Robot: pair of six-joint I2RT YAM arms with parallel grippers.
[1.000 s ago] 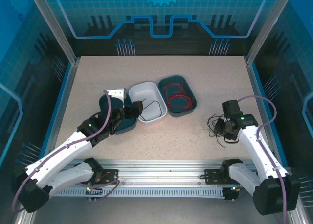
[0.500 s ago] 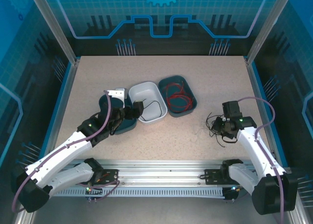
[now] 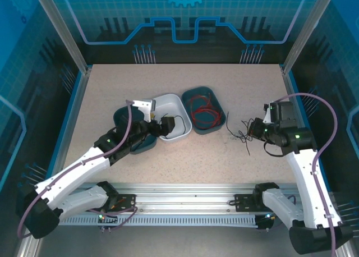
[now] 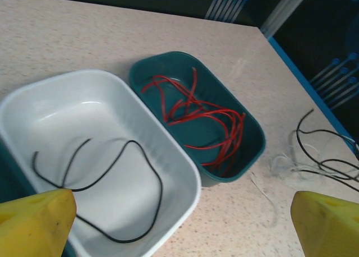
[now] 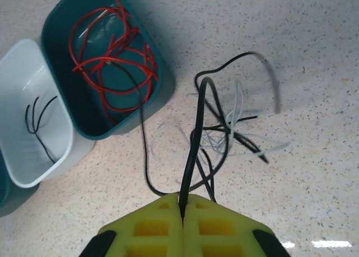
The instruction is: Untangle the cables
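Cables (image 3: 240, 132) (image 5: 224, 131) of black and whitish wire lie in a loose tangle on the table (image 3: 185, 77), just ahead of the right gripper (image 3: 259, 131) (image 5: 182, 203) and a little to its left. Its yellow fingers (image 5: 151, 226) are pressed together on one black strand (image 5: 192, 150), which rises out of the pinch and loops back into the tangle. A second ago that gripper sat nearer the arm bases with its jaws partly apart and the tangle bunched against it. Now it has swung away from the bases, and the wires trail out from it toward the teal tray (image 3: 222, 118) (image 4: 258, 134). Red cables (image 3: 202, 111) (image 4: 207, 119) lie in that tray. The left gripper (image 3: 162, 124) (image 4: 182, 218) stands wide with nothing between its fingers, as before, but it has pushed forward over the white tray (image 3: 168, 96) (image 4: 190, 181). A lone black cable (image 4: 159, 181) lies in that tray just ahead of its left finger (image 4: 33, 223).
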